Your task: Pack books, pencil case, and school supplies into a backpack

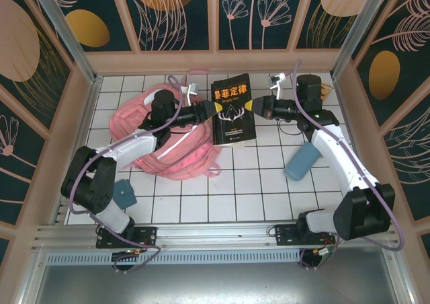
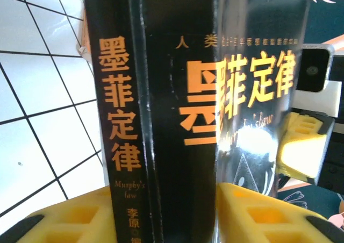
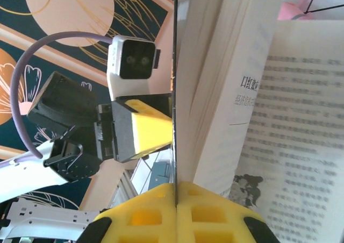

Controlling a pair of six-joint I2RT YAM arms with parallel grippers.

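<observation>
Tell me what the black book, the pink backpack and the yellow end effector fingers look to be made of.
The black book: paper pages, glossy coated cover showing glare. The pink backpack: soft woven-looking fabric, matte, creased and slumped. The left end effector fingers: matte yellow, probably moulded plastic, judging by the recessed pockets.

Orange-titled black book [image 2: 177,119], spine between left tool [image 2: 164,216] fingers, white tiles [image 2: 43,119] beside

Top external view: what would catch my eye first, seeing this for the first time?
A black book with orange Chinese lettering, at the back of the tiled table, is gripped from both sides: the left pincer at its spine, the right pincer pinching its cover. A pink backpack lies just left of it, and a blue pencil case to the right.
</observation>
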